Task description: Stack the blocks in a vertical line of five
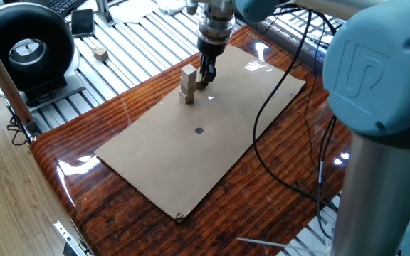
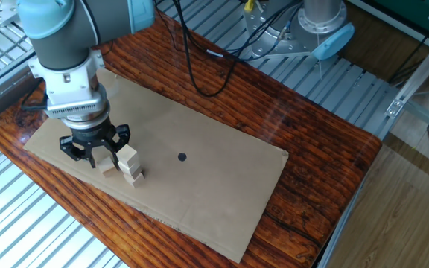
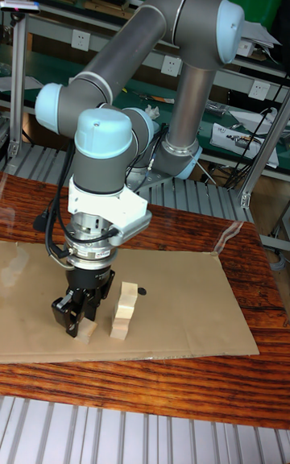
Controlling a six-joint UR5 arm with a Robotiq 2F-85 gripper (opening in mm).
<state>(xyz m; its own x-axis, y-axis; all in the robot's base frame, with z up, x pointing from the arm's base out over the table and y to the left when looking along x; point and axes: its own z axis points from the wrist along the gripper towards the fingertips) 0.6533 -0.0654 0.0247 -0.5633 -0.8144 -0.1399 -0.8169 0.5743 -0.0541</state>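
Observation:
A stack of three tan blocks (image 1: 188, 84) (image 2: 129, 164) (image 3: 122, 311) stands on the brown cardboard sheet (image 1: 191, 167) (image 2: 214, 190), near one of its ends. My gripper (image 1: 206, 77) (image 2: 104, 161) (image 3: 83, 324) hangs low right beside the stack, fingers pointing down. It looks open around a single block (image 2: 109, 167) (image 3: 88, 328) that sits at cardboard level, touching or nearly touching the sheet. Another block (image 1: 101, 53) lies off the wooden table on the metal slats.
A black dot (image 1: 198, 131) (image 2: 182, 157) marks the middle of the cardboard. A black cable (image 1: 276, 107) trails over the glossy wooden table beside the sheet. A round black device (image 1: 25, 51) stands on the slats beyond the table corner.

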